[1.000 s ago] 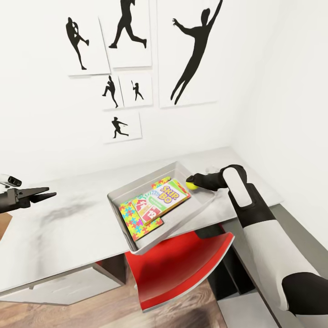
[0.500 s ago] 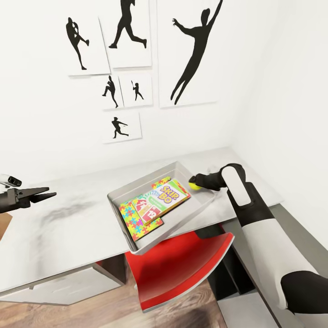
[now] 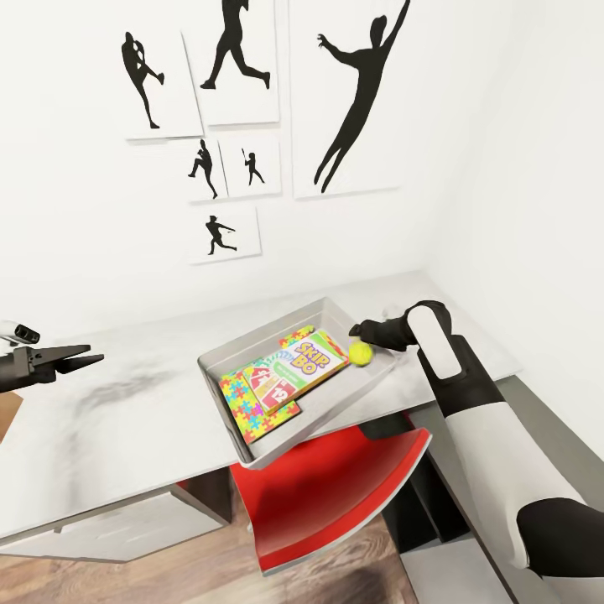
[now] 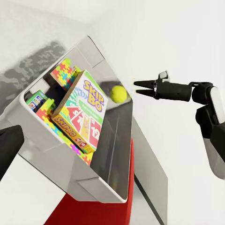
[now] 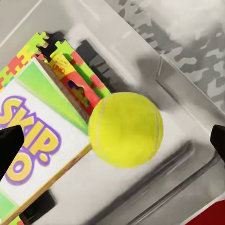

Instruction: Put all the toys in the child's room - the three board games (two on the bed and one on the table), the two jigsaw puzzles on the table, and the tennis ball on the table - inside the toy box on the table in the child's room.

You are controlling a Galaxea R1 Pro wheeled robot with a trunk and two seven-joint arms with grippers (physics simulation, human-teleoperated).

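The toy box (image 3: 225,350) sits on the table (image 3: 126,419), overhanging its front edge. Inside it lie a white and green board game (image 3: 309,361), a jigsaw puzzle (image 3: 242,408) and another puzzle (image 3: 294,338) poking out behind the game. The tennis ball (image 3: 361,353) is in the box's right end, just below my right gripper (image 3: 356,328), which is open with nothing held. The right wrist view shows the ball (image 5: 125,129) free between the spread fingertips (image 5: 9,145), next to a yellow-green game (image 5: 65,68). My left gripper (image 3: 91,356) hovers open and empty over the table's left part.
A red chair (image 3: 335,495) stands tucked under the table below the toy box. White walls with black silhouette posters (image 3: 352,101) close the corner behind and to the right. A white cabinet front (image 3: 109,528) sits under the table's left part, over wood floor.
The right gripper has opened and let go of the tennis ball, which has dropped a little into the right end of the toy box. The left arm has not moved.
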